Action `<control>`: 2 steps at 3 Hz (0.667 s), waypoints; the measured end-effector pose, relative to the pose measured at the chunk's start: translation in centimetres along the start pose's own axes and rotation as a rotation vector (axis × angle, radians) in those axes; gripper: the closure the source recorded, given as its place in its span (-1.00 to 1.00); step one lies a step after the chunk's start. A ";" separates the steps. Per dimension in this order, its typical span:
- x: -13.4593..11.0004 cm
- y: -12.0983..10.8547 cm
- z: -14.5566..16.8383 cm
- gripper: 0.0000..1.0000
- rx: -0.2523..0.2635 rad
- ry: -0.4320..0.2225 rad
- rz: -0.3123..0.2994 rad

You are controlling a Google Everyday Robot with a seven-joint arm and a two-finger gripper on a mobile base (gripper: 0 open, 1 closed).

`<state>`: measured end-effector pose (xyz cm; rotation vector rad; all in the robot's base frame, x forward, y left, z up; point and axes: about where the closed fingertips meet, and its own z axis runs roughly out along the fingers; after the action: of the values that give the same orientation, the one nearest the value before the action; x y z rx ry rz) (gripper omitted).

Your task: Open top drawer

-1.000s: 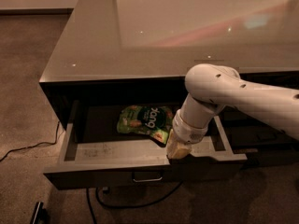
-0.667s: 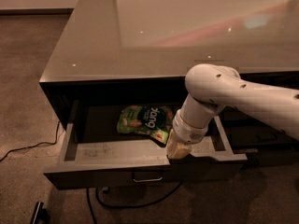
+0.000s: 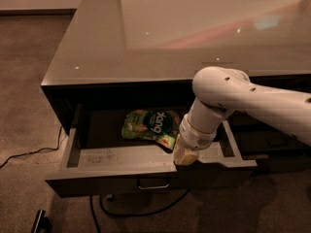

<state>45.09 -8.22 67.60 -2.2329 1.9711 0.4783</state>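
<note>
The top drawer (image 3: pixel 121 157) stands pulled out from under the glossy grey counter. Its dark front panel faces down and forward, with a small metal pull handle (image 3: pixel 153 183) at its centre. Its grey floor and sides show. A green snack bag (image 3: pixel 150 125) lies at the back of the drawer floor. My gripper (image 3: pixel 183 157) hangs from the white arm (image 3: pixel 228 93) and rests at the drawer's front edge, just right of centre, above and right of the handle.
The counter top (image 3: pixel 160 38) stretches above the drawer. Other dark drawers (image 3: pixel 272 140) sit to the right behind my arm. A black cable (image 3: pixel 29 152) runs over the carpet at the left and under the drawer. A dark object (image 3: pixel 39 221) lies on the floor at bottom left.
</note>
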 end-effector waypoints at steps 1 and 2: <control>0.0 0.0 0.0 -0.77 0.000 0.000 0.000; 0.0 0.0 0.0 -1.00 0.000 0.000 0.000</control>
<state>45.09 -8.21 67.59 -2.2330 1.9711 0.4785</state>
